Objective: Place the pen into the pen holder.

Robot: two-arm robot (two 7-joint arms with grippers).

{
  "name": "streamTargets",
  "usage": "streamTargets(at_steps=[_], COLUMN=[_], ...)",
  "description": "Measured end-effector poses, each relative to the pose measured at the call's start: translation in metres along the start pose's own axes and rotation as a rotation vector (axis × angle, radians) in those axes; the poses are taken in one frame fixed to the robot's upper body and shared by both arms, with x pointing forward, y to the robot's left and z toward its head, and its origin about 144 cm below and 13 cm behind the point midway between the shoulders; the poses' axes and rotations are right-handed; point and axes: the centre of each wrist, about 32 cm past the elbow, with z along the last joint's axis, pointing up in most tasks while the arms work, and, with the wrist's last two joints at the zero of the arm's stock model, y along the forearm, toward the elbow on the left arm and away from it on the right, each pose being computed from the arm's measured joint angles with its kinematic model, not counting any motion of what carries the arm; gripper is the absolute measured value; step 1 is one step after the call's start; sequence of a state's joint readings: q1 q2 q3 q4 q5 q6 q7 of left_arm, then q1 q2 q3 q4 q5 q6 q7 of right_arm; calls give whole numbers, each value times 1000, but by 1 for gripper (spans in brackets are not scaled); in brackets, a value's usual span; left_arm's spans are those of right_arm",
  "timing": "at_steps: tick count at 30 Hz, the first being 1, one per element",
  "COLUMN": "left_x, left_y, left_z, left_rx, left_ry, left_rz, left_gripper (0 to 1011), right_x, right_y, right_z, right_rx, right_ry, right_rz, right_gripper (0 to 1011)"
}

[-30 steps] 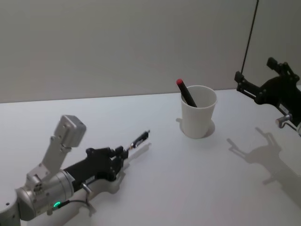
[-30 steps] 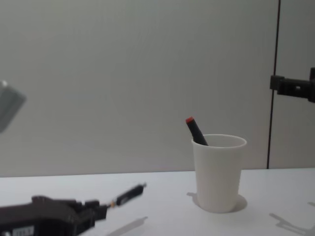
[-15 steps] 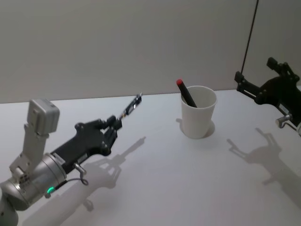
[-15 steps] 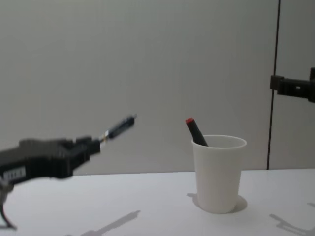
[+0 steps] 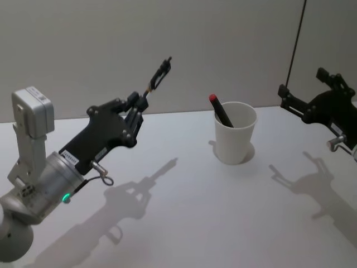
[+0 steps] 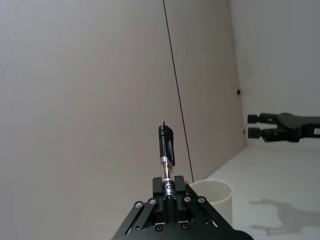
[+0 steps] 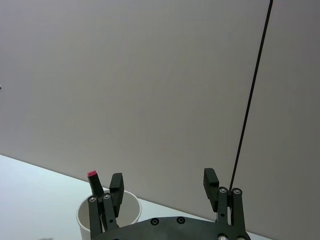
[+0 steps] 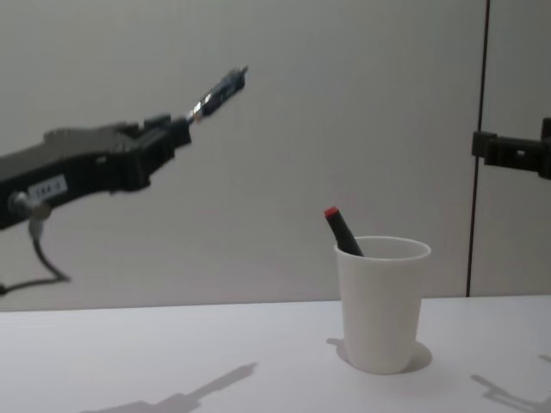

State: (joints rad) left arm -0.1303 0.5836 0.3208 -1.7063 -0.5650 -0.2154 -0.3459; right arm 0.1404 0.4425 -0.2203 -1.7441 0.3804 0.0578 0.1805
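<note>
Left gripper is clamped on the pen by its lower end, holding it up in the air, well left of the pen holder on the table. Chest view puts the pen way above the holder's rim; left wrist view adds its clear barrel and black clip. Right gripper hangs off right, fingers spread, empty.

head: up high, looking down on the pen holder from its near side | chest: low, side-on to it across the table | left wrist: sighting along the pen, pen holder far ahead | right wrist: pen holder closer, beyond the right gripper | all four share it
</note>
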Motion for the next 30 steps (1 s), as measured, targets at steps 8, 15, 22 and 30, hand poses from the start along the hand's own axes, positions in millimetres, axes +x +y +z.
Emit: streamTargets(at_steps=[8, 15, 22, 30], left_x=[-1, -2, -2, -2], left_y=[-10, -15, -17, -19], left_z=[7, 10, 12, 13], left_rx=[-72, -103, -121, -133], left_ry=[-17, -24, -28, -31], left_rz=[-1, -1, -1, -2], left_gripper=[129, 129, 129, 129], right_x=[-3, -8, -14, -21], right_y=[5, 14, 26, 40], right_z=[0, 1, 3, 5], right_rx=[11, 34, 74, 122], right_ry=[31, 84, 159, 239], right_rz=[38, 102, 191, 288], right_gripper=[1002, 1002, 1002, 1002])
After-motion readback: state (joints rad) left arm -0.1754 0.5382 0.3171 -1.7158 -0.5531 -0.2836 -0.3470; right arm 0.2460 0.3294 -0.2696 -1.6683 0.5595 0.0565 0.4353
